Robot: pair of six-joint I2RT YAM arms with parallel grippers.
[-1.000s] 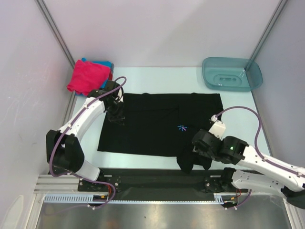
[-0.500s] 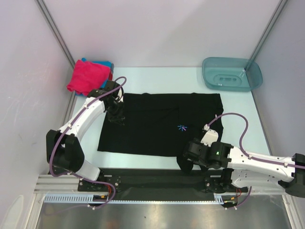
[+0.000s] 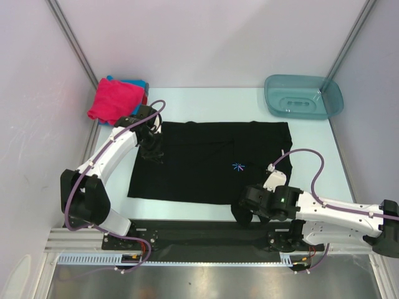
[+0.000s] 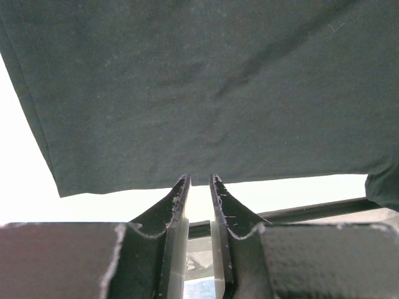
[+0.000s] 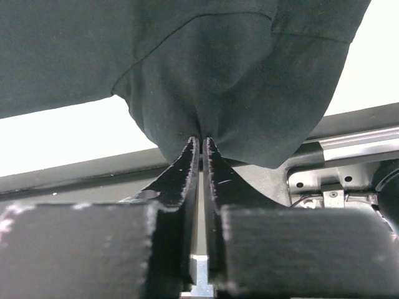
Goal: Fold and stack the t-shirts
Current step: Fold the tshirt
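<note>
**Top external view: right claw clamping the black t-shirt's lower corner**

The black t-shirt (image 3: 199, 162) is lying spread across the middle of the table (image 3: 206, 99), its small starburst print (image 3: 237, 166) showing right of centre. At the lower right of the shirt, the right gripper (image 3: 243, 210) is pinching a bunched corner that is drooping over the table's near edge. In the right wrist view its two fingers are pressing together with the dark cloth gathered at their tips.

At the shirt's upper left corner, the left gripper (image 3: 152, 146) is hovering over flat cloth. The left wrist view is showing its fingers (image 4: 181, 199) a narrow slit apart with the hem below the tips. They are not holding the cloth.

A folded magenta-pink shirt (image 3: 115, 99) is resting in the upper left of the frame on a blue one (image 3: 139, 84). A teal basin (image 3: 303, 96) is sitting in the upper right.
</note>
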